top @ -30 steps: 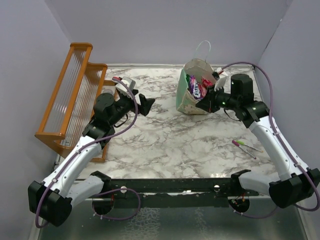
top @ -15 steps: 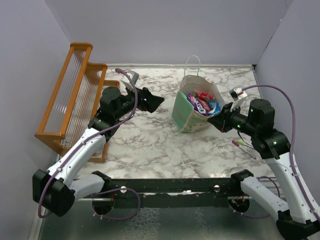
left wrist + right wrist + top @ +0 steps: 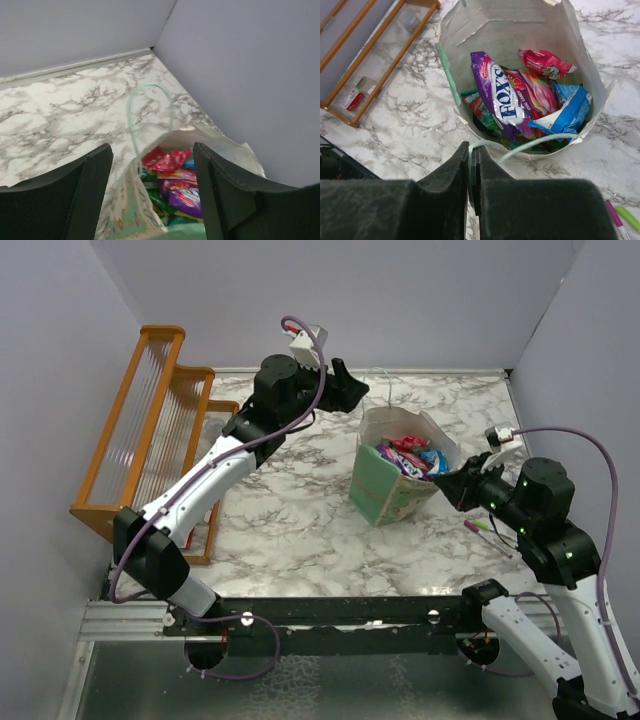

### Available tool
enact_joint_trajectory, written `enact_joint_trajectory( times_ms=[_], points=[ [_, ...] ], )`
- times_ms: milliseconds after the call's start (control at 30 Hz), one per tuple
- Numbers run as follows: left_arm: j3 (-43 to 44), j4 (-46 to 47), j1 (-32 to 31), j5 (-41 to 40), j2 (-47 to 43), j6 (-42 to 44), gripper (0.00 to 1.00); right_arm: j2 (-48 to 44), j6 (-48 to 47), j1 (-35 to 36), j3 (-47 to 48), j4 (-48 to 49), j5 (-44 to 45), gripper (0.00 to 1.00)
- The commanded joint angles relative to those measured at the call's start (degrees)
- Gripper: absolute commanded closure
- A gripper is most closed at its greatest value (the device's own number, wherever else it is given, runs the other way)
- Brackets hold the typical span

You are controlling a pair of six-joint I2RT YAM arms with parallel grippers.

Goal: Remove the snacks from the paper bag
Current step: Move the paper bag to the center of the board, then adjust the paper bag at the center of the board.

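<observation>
Right wrist: right fingers (image 3: 447, 185) pinch paper bag (image 3: 520, 30) handle (image 3: 540, 141) at near rim.

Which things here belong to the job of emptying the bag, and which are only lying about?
Job: paper bag; snacks inside it.
Lying about: pens; wooden rack.

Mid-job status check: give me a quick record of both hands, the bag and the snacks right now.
left hand: open, hovering above the paper bag, holding nothing
right hand: shut, apparently pinching the bag's loop handle
paper bag: standing on the table, mouth open
snacks: all visible ones inside the bag; none seen on the table
pens: on the table, right of the bag
</observation>
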Motion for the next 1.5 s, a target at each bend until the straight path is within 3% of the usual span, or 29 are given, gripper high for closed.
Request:
enact_joint_trajectory(
  times_ms=[0, 367, 567, 733, 833, 967, 1067, 1167, 1467],
  points=[
    [5.1, -3.8, -1.1, -9.4, 4.1, 0.6, 0.33, -2.4, 0.1, 0.4, 1.3, 2.6, 3.1, 0.93],
    [15.4, -3.7, -2.7, -4.6, 16.8, -1.7, 0.46, -4.3, -0.3, 0.4, 0.8, 1.7, 4.3, 0.89],
    [19.7, -5.3, -2.8, -5.0, 21.2, -1.0, 0.69, -5.3, -0.9, 0.4, 1.0, 1.1, 4.2, 0.87],
    [24.3, -5.1, -2.8, -2.2, 23.8, 0.0, 0.73, -5.7, -1.6, 0.4, 1.6, 0.2, 5.4, 0.85],
    [26.8, -5.7, -2.8, -1.5, 24.5, 1.9, 0.86, -6.6, -1.7, 0.4, 1.8, 0.5, 6.0, 0.76],
    [27.4, -6.2, -2.5, -0.9, 22.9, 3.9, 1.0, -7.4, -2.9, 0.4, 2.5, 0.7, 6.8, 0.56],
    [26.1, -6.0, -2.3, 0.7, 20.3, 5.0, 1.0, -6.8, -5.1, 0.4, 5.2, -0.3, 8.9, 0.54],
    [23.6, -6.1, -1.9, 1.1, 16.9, 5.6, 1.0, -6.0, -6.8, 0.4, 7.2, -0.2, 9.2, 0.43],
    [17.2, -8.5, 3.8, 0.1, 5.8, 9.4, 1.0, -0.5, -7.8, 0.3, 6.5, 1.3, 0.1, 0.41]
  ],
)
